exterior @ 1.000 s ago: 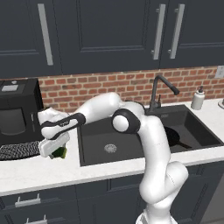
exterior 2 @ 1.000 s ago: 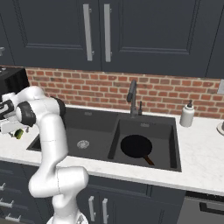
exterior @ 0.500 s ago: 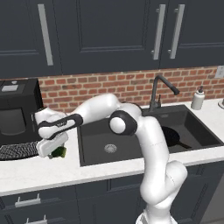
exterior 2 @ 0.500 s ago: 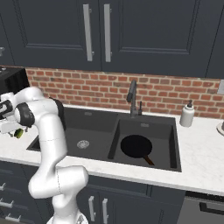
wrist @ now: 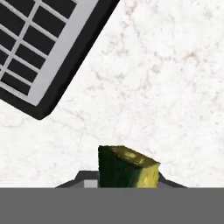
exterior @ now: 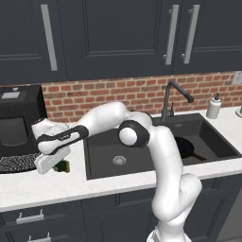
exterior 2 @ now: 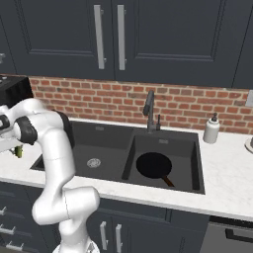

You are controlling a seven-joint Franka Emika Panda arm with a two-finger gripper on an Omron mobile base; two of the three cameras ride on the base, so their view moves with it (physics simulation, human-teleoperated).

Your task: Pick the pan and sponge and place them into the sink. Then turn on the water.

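Note:
The green-and-yellow sponge [wrist: 127,168] lies on the white counter left of the sink [exterior: 106,142], seen small under the hand [exterior: 62,165] [exterior 2: 19,151]. My gripper [wrist: 124,180] [exterior: 56,163] points down over it, and its dark fingertips [wrist: 85,178] press against both sides of the sponge. The black pan [exterior: 186,147] [exterior 2: 154,165] lies in the sink's right basin, handle toward the front. The dark gooseneck faucet [exterior: 168,101] [exterior 2: 149,111] stands behind the sink [exterior 2: 106,143], and no water runs from it.
A black wire-grid mat [wrist: 43,48] [exterior: 16,162] lies just left of the sponge, with a black appliance [exterior: 16,127] behind it. A white soap dispenser [exterior: 214,107] [exterior 2: 211,130] stands at the sink's right. The brick wall runs close behind.
The fingers have closed from wide apart onto the sponge. The hand has sunk slightly toward the counter; the base and the pan have stayed put.

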